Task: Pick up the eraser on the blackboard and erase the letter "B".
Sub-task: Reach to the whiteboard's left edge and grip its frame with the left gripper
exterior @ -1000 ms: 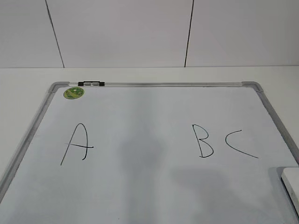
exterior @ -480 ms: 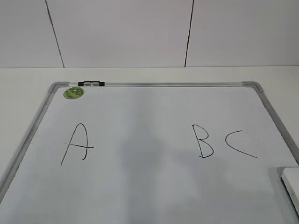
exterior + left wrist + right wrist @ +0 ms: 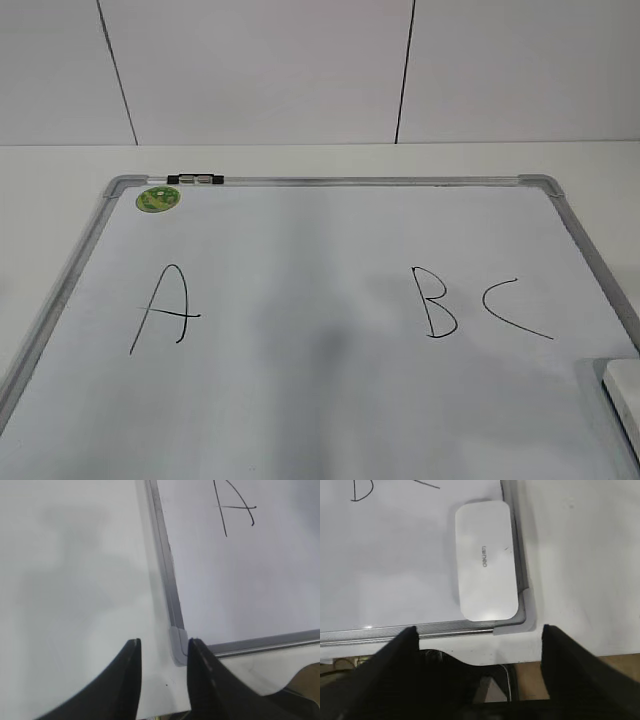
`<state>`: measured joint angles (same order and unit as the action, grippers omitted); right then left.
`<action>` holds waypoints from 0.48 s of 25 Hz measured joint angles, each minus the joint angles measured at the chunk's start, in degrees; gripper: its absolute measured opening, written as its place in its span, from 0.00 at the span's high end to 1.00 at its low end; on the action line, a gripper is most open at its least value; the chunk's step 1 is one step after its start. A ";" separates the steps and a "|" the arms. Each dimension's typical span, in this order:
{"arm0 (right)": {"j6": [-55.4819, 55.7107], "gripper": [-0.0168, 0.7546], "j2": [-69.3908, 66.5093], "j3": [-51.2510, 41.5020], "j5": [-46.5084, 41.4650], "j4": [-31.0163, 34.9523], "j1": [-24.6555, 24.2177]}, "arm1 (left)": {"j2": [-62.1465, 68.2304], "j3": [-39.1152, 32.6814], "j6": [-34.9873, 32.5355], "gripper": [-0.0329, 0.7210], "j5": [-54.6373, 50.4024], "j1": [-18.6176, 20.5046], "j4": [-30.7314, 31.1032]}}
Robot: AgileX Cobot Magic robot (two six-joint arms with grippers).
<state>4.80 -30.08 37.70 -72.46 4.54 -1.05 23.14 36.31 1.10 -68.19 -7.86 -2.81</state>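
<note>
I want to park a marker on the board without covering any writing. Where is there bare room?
The widest bare stretch on the whiteboard lies between the letter A and the letter "B". The strip along the near edge below the letters is bare too. The near right corner is crowded: the eraser lies there.

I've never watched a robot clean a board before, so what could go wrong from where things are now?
1. The white rounded plastic eraser lies tight in the corner of the white board's grey metal frame, so the open right hand may catch the frame instead of gripping cleanly.
2. The black hand-drawn letter B sits close to the black letter C, so a wide wipe could smear the C too.
</note>
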 joint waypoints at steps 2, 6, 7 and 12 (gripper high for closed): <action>0.00 0.22 -2.24 0.00 0.10 1.13 0.00 | 4.88 2.44 0.14 0.64 -1.12 0.00 -0.57; 0.08 0.22 -6.78 0.00 0.31 2.32 0.00 | 16.58 7.55 0.24 0.64 -1.94 0.00 -0.66; 0.08 0.22 -7.75 0.00 0.42 2.42 0.00 | 19.89 8.99 0.27 0.64 -1.94 0.00 -0.66; 0.21 0.22 -12.49 0.00 0.66 2.45 0.00 | 35.98 16.47 0.37 0.64 0.03 0.00 -0.66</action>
<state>5.01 -42.56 37.70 -71.80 6.99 -1.05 59.13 52.78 1.47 -68.16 -7.86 -3.47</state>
